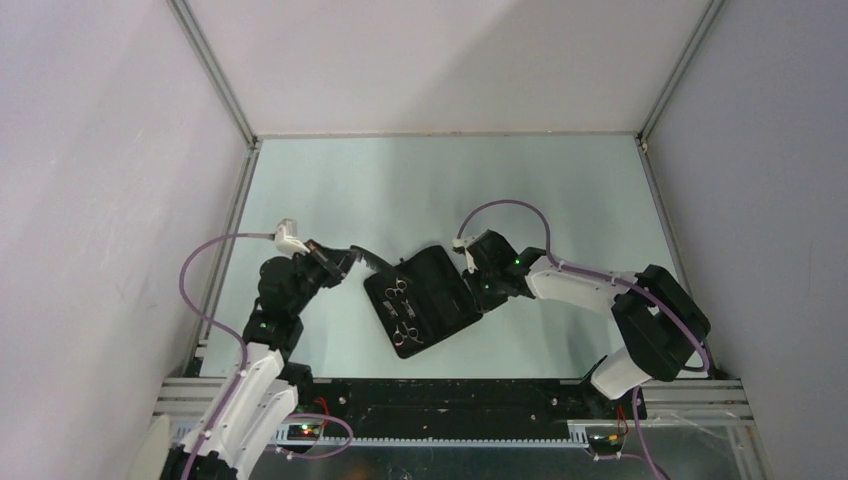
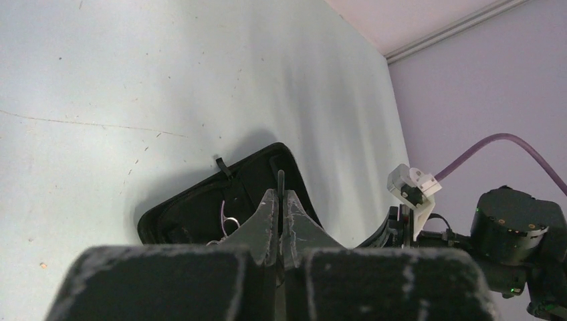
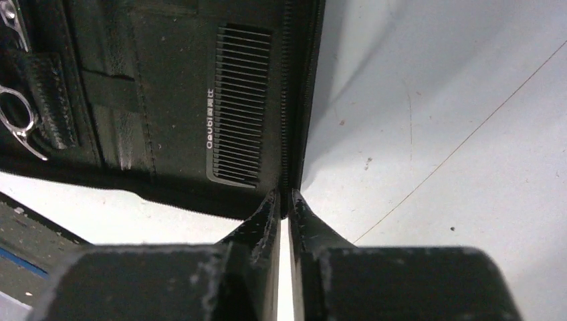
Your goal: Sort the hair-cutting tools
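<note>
An open black zip case (image 1: 445, 290) lies in the middle of the table. Two silver scissors (image 1: 396, 290) (image 1: 408, 335) sit strapped in its left half. In the right wrist view a black comb (image 3: 239, 100) lies flat in the case (image 3: 167, 67), with scissor rings (image 3: 17, 117) at the left. My left gripper (image 1: 352, 258) (image 2: 281, 197) is shut on a thin black comb-like tool (image 2: 281, 179), held well above the case's far left corner. My right gripper (image 1: 478, 288) (image 3: 285, 197) pinches the zipper rim on the case's right side.
Metal frame rails (image 1: 225, 215) run along the table's left, right and far sides. The other arm's wrist and its purple cable (image 2: 495, 144) show at the right of the left wrist view. A black base strip (image 1: 450, 395) runs along the near edge.
</note>
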